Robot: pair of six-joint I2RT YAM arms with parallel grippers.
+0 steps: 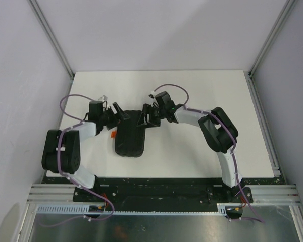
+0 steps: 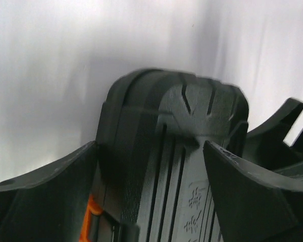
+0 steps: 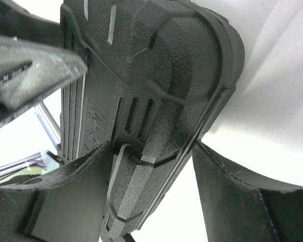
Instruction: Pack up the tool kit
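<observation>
The tool kit case [image 1: 129, 140] lies shut on the white surface [image 1: 202, 91], a little toward 8 o'clock from the middle, with its long side running from 12 to 6 o'clock. With the lid down I can't see any of what's inside. A small orange latch [image 1: 112, 134] shows on its 9 o'clock edge.

Both arms crowd the 12 o'clock end of the case. The left gripper [image 1: 117, 115] sits at the 11 o'clock corner with its jaws spread wide. From its wrist view, one finger [image 2: 45, 191] is down beside the case wall and the other lies over the lid. The right gripper [image 1: 145, 117] is at the 1 o'clock corner, also spread wide, with one finger across the lid and the other just off the rounded edge. Neither is clamped around the case, and I can't tell whether the pads press on it.

The case is matte black plastic with a fine pebbled grain, rounded corners, raised ribs and long grooves along the lid. Purple cables [image 1: 70, 98] loop along both arms. Aluminium rails [image 1: 50, 35] and pale grey walls close in the surface.
</observation>
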